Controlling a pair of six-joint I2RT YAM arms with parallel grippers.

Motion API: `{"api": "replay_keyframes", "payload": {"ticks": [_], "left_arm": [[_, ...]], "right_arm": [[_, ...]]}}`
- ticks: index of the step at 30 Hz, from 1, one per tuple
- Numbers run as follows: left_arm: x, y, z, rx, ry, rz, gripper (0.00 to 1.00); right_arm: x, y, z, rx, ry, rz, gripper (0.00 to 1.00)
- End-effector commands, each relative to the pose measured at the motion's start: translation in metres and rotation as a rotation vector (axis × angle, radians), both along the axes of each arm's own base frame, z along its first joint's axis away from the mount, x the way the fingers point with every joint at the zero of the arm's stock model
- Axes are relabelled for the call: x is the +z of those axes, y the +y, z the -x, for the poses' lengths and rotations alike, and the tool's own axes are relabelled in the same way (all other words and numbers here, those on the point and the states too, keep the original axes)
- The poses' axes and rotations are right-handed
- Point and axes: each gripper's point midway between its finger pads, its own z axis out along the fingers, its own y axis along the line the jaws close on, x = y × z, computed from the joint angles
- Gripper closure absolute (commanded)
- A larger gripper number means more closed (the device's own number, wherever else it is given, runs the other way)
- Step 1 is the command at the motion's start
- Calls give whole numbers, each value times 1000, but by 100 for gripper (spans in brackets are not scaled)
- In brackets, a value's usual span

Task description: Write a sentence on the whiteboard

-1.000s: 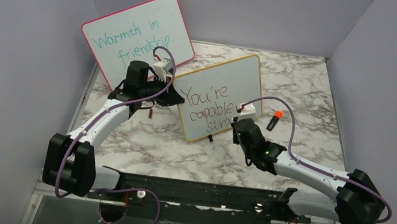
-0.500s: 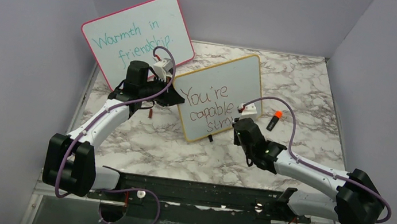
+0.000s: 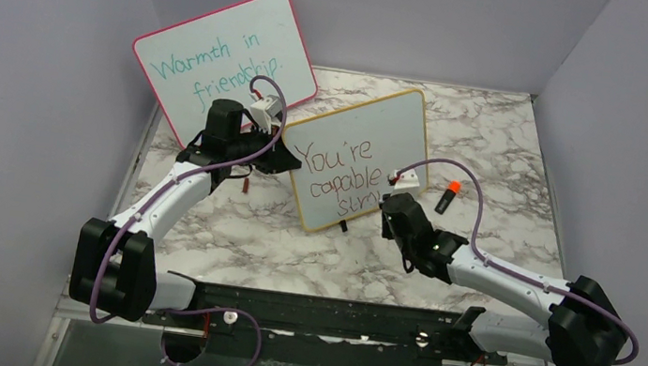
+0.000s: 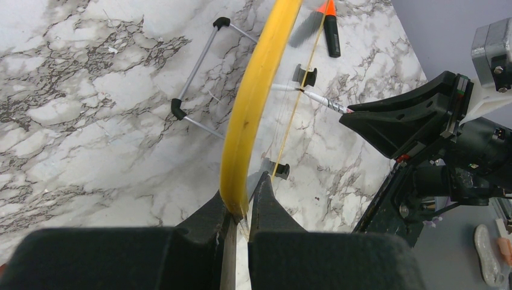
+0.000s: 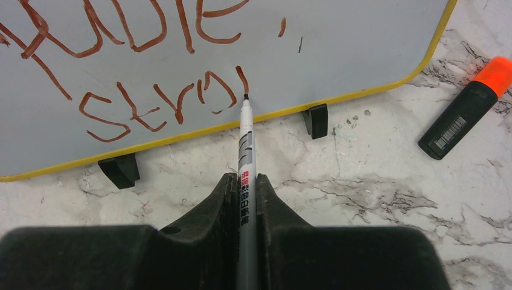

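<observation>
Currently the whiteboard [image 3: 356, 159], a smooth white panel in a rounded yellow-orange frame, stands on black feet [image 5: 121, 170] mid-way across the veined, marble-pattern surface [image 3: 495, 149]. Left hand [image 4: 241, 199] is clamped on its frame edge. Right hand [image 5: 244, 178] is clamped on a slim silver marker [image 5: 245, 145], its tip touching the board at the red-brown sentence's [image 3: 340, 178] last line.

In the right wrist view the whiteboard [image 5: 362, 48] runs off the top and left edges. Of the sentence [image 5: 157, 103], only the last line and part of the middle line show. The rear of the pen [image 5: 246, 145] is hidden between the jaws of the right gripper [image 5: 243, 178]. From the left wrist the whiteboard is edge-on, its writing face unseen. From above, the pink board [image 3: 225, 47] has its lower corner behind the left arm [image 3: 169, 196].
</observation>
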Motion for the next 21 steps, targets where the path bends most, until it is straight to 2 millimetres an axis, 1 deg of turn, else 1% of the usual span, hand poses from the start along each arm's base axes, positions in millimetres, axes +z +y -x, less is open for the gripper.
{"api": "replay_keyframes", "payload": {"ticks": [1,11,16,21], "left_arm": [[-65,59,-11,179,58,-313,100],[-65,59,-11,177,60,-312,100],[-66,58,-11,173,62,-310,100],[-66,58,-11,173,61,-310,100]], "right_arm": [[2,2,-2,-3,4,-6,99],[25,5,-14,-2,-89,-30,99],[29,7,-16,-1,-104,-39,99],[32,4,-19,-18,-121,-32,99]]}}
